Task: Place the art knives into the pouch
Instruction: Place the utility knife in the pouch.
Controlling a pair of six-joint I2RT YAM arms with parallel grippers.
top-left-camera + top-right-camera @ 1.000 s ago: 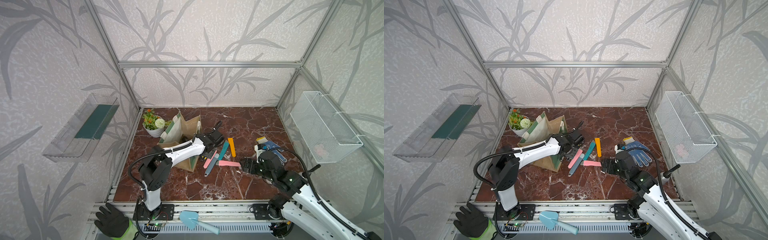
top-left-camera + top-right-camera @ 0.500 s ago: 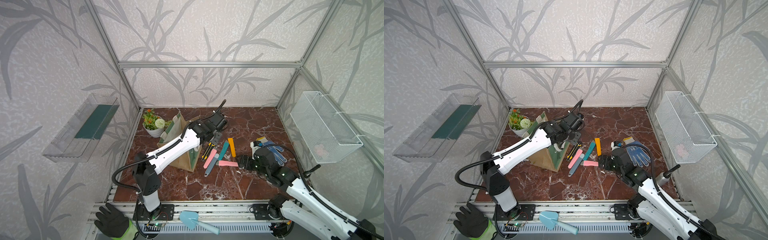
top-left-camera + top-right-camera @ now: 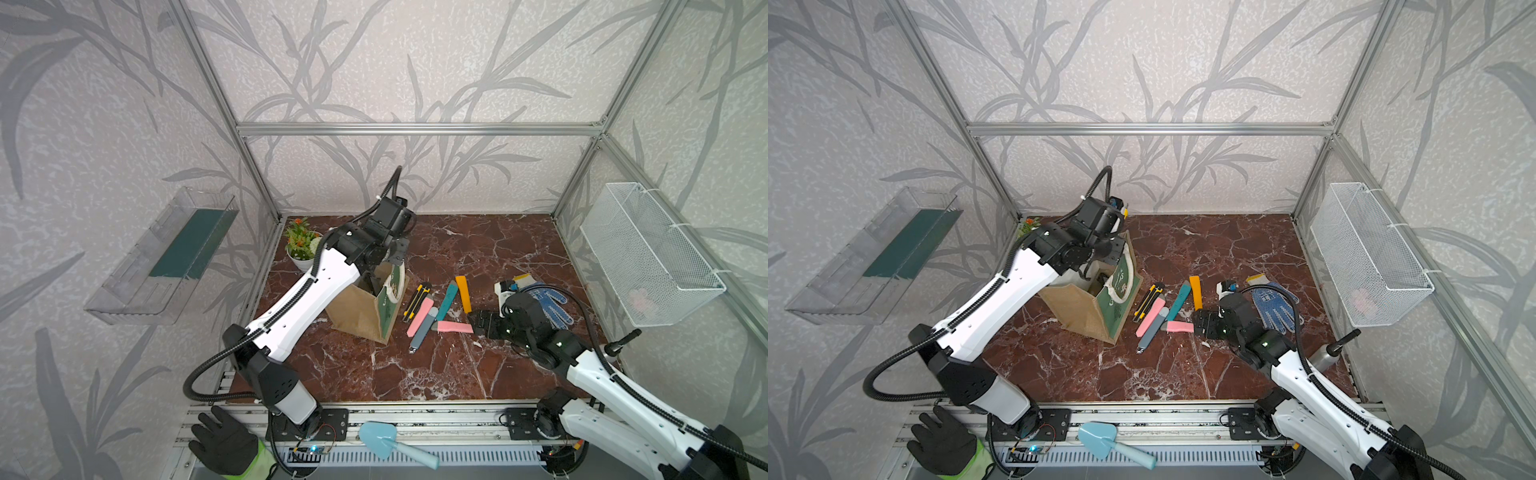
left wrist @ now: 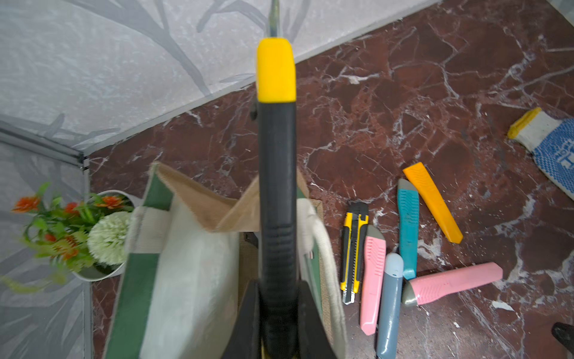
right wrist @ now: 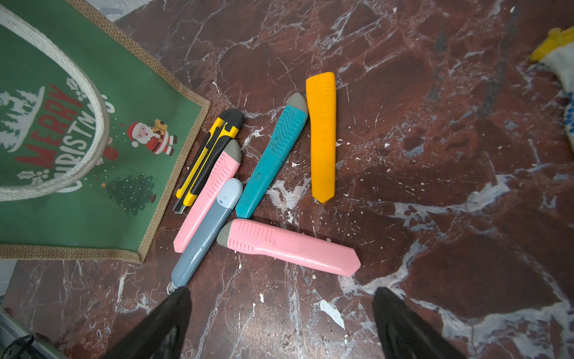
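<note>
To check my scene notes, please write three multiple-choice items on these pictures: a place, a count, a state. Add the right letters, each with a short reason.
1. Where is the left gripper, shut on the black-and-yellow art knife?
A) over the pouch
B) resting on the table
C) down among the loose knives

2. How many loose knives lie on the table?
A) four
B) six
C) eight

3. How is the right gripper?
A) shut on a knife
B) open, empty
C) shut, empty

1 A: the pouch's mouth shows under the knife.
2 B: six lie beside the pouch.
3 B: its jaws stand wide apart.
</note>
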